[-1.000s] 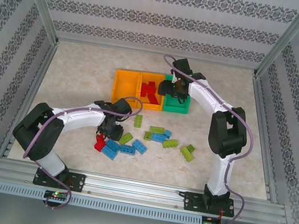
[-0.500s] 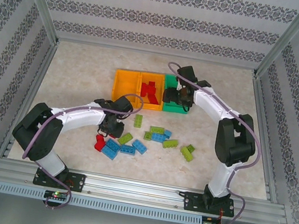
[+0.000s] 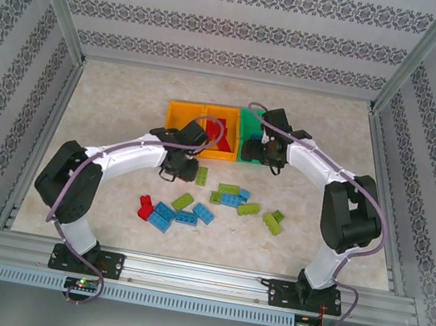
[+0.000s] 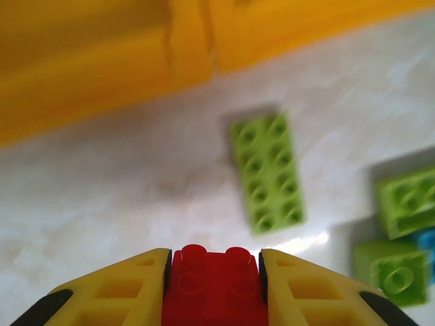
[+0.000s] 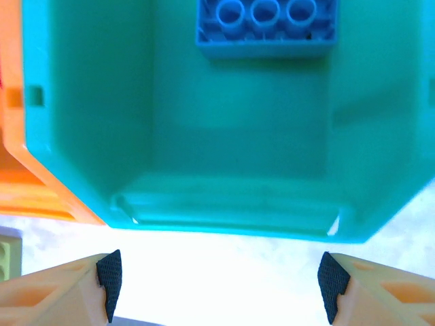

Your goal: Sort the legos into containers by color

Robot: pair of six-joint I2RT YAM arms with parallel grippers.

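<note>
Left end effector point(image 4: 214, 257) is pinching a red brick point(image 4: 214, 295). There's a lime brick point(image 4: 267, 173) on the desk point(image 4: 102, 204) at 1 o'clock and orange bins point(image 4: 88, 68) at 11. Right end effector point(image 5: 216, 282) is spread wide by the green bin point(image 5: 88, 102), with a blue brick point(image 5: 266, 20) inside at 12.

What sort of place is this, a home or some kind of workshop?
Probably a robot test cell in a lab. An aluminium frame boxes in a small table with patterned wall panels, and two robot arms bolted at its edge work over lego bricks and plastic bins.
</note>
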